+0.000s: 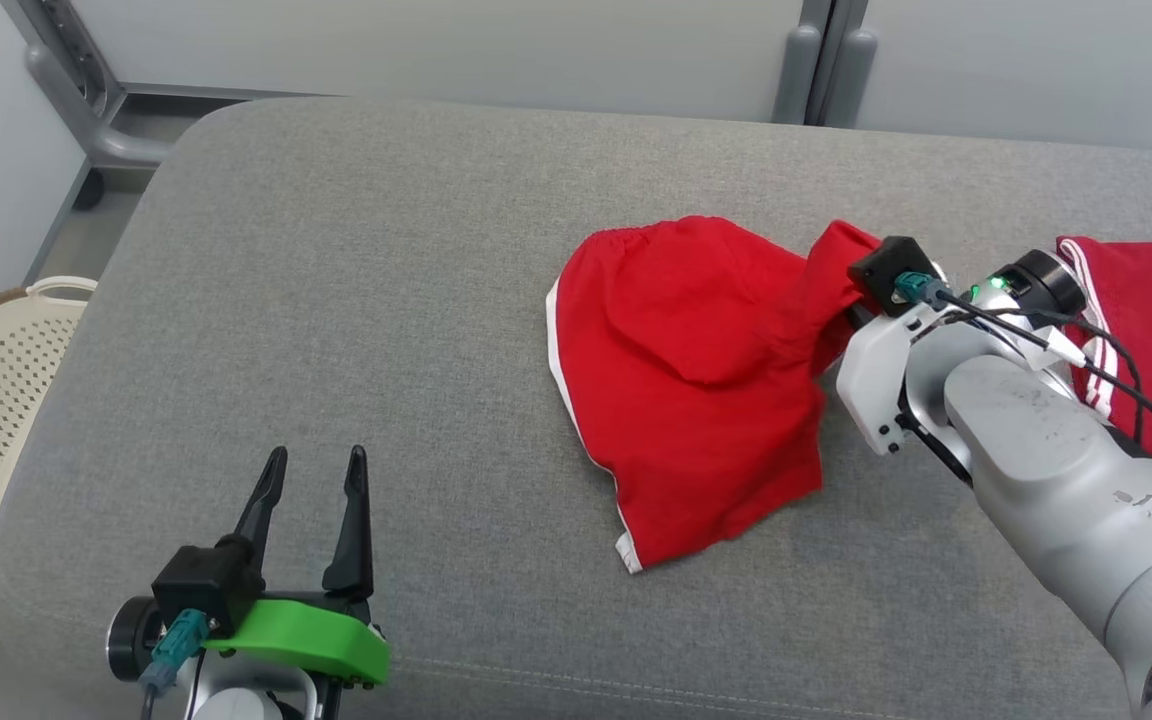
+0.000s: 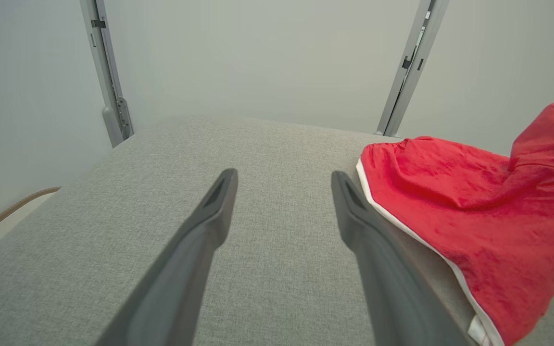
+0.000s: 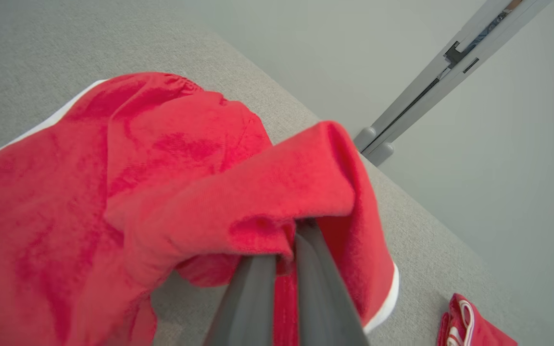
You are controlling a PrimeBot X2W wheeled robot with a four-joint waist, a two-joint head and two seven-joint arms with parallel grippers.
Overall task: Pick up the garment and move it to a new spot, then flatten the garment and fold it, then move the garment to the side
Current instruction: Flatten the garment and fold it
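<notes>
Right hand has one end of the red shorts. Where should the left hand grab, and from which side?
Likely the white-trimmed hem corner nearest the left hand: it lies flat at the red shorts' near edge, opposite the right hand's pinch. Approach low from the robot's left.

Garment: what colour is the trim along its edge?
White trim on the red garment; clearest in the left wrist view.

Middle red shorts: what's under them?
Grey table top lies beneath the red shorts. The right claw pinches a raised fold, tips buried in cloth; anything else underneath is hidden.
</notes>
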